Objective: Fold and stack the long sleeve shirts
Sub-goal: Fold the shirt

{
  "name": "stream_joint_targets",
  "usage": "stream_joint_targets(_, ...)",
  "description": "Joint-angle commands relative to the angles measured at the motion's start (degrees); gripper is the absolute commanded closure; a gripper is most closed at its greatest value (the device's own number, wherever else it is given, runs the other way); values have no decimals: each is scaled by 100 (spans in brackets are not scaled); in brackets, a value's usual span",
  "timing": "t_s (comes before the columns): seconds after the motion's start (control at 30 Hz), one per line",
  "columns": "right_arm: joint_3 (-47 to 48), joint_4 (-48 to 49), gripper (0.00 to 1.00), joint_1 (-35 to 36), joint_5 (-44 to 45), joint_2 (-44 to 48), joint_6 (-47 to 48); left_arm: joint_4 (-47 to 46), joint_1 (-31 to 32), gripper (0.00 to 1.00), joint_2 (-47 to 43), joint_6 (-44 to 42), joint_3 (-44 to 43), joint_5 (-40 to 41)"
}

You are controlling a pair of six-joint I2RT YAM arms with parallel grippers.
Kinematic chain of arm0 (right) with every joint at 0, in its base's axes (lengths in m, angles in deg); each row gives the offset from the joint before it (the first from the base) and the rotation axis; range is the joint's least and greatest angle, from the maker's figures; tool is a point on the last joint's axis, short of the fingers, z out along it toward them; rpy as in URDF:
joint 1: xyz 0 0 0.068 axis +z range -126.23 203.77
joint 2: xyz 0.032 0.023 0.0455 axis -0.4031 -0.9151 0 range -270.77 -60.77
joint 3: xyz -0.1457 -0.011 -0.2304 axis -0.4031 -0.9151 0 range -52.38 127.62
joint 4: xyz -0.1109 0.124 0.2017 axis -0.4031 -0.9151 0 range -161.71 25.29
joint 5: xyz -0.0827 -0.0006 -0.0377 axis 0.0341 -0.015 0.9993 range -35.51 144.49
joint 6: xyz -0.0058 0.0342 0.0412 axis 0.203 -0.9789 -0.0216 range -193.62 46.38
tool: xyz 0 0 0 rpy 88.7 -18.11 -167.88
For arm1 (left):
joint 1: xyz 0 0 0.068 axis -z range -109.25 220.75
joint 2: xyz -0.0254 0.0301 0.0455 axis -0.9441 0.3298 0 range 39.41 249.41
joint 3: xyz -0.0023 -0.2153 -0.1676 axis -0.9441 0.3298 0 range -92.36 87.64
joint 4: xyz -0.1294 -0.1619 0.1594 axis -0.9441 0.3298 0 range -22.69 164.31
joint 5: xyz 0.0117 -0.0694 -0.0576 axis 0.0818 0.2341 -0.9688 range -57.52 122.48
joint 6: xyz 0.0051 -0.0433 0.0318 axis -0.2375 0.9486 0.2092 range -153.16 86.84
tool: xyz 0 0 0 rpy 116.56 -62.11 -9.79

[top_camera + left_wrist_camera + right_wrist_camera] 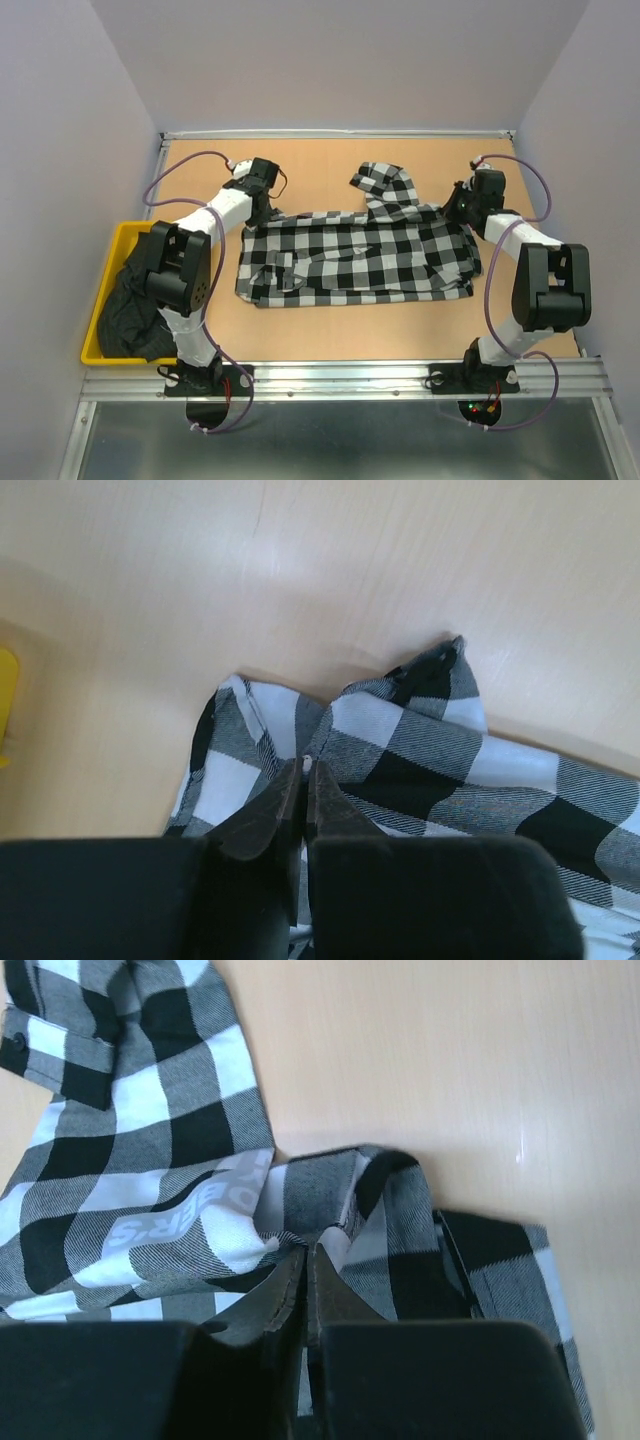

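a black-and-white checked shirt (360, 262) lies spread across the middle of the bench. the left gripper (305, 770) and right gripper (307, 1252) are each pinched closed on its far corners. a black shirt (130, 305) sits in a yellow bin (118, 245) at the near left corner.

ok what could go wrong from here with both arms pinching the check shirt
1. The left end effector and right end effector each grip only a small pinch of the check shirt, so an edge may slip out when pulled.
2. The sleeve crumpled at the far edge could drag and spoil the fold.
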Motion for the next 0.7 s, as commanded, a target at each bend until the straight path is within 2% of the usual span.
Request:
stream_joint_targets(0.0,-465,751,91,-49,520,310,-506,-135,11,84,-534,83,498,425)
stream_joint_targets(0.07,-676,805,90,-49,380,319,-577,-153,29,80,-561,127,631,364)
stream_joint_targets(0.17,-887,849,86,-49,361,423,-762,-197,81,67,-658,197,938,284)
stream_joint_targets(0.2,-931,858,82,-49,370,468,-806,-205,99,62,-745,197,983,267)
stream_joint_targets(0.27,-1019,849,75,-49,371,582,-832,-205,125,58,-859,215,1097,258)
stream_joint_targets(0.3,-1046,840,68,-49,362,739,-859,-205,126,52,-999,197,1132,240)
stream_joint_targets(0.37,-1037,823,59,-49,309,907,-876,-197,134,47,-1167,110,1176,223)
stream_joint_targets(0.4,-1011,814,49,-49,248,1029,-868,-197,134,41,-1342,75,1168,205)
stream_joint_targets(0.5,-696,665,36,-49,-112,1066,-780,-214,134,33,-1685,-74,1089,118)
stream_joint_targets(0.53,-608,603,35,-49,-278,1014,-728,-301,143,24,-1756,-119,1063,74)
stream_joint_targets(0.57,-502,542,33,-40,-376,961,-701,-354,143,18,-1800,-171,993,12)
stream_joint_targets(0.67,-124,392,31,30,-614,785,-639,-565,152,12,-1801,-339,861,-287)
